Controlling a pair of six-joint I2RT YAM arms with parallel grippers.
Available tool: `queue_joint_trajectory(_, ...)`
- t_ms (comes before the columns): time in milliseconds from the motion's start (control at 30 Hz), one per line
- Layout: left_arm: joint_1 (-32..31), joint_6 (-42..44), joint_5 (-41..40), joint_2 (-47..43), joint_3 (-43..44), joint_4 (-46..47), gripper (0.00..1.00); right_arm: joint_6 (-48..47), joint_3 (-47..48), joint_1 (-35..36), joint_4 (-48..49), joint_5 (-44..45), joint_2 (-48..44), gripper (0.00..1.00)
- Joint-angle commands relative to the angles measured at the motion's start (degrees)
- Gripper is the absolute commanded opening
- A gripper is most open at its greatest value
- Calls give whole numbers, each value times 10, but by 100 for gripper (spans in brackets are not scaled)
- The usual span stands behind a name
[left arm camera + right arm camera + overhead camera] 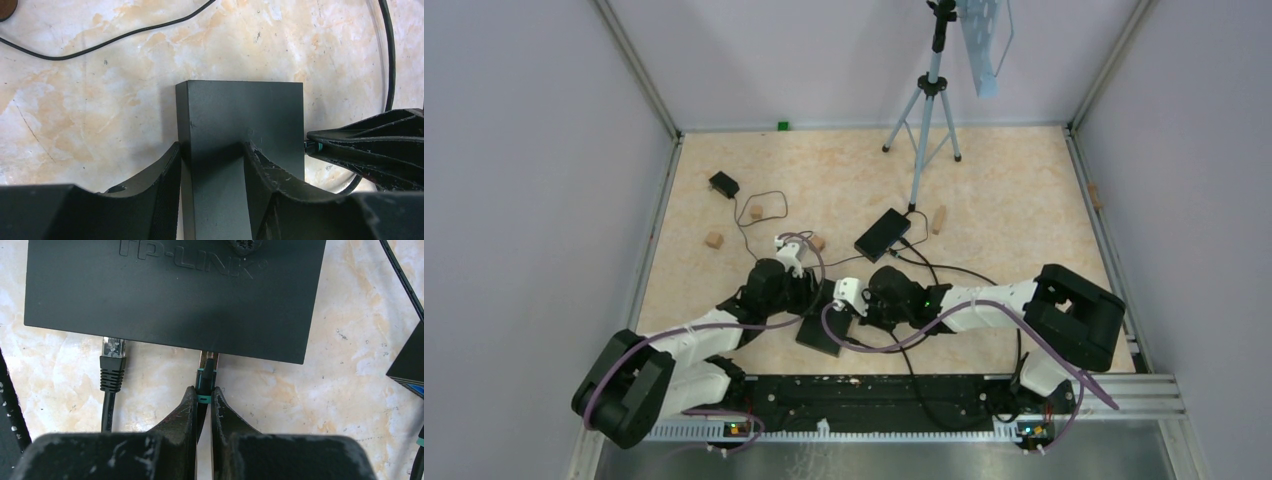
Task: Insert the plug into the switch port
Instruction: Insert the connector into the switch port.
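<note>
The switch (240, 112) is a flat black box lying on the marbled table, marked TP-LINK in the right wrist view (170, 290). My left gripper (210, 150) is shut on it, one finger against its side edge and the other finger (265, 175) on its top face. My right gripper (202, 390) is shut on the plug (205, 377), a black plug with green bands. The plug's tip meets the switch's port edge. From the left wrist, the plug (312, 147) touches the switch's right side. In the top view both grippers meet at the switch (817, 335).
A second black plug (112, 360) with a clear tip sits at the switch's edge, left of the held one. Another black box (882, 233), a power adapter (723, 184), small wooden blocks (714, 240) and a tripod (924, 120) stand farther back. Cables loop round the arms.
</note>
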Motion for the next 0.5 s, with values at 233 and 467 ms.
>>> queue_joint_trajectory(233,-57,-60,91,29,36,-88,58,-13,67,17,238,5,17,0)
queue_joint_trajectory(467,-12,-73,-15,13,78,-124,77,35,-24,-2,198,50,-18,17)
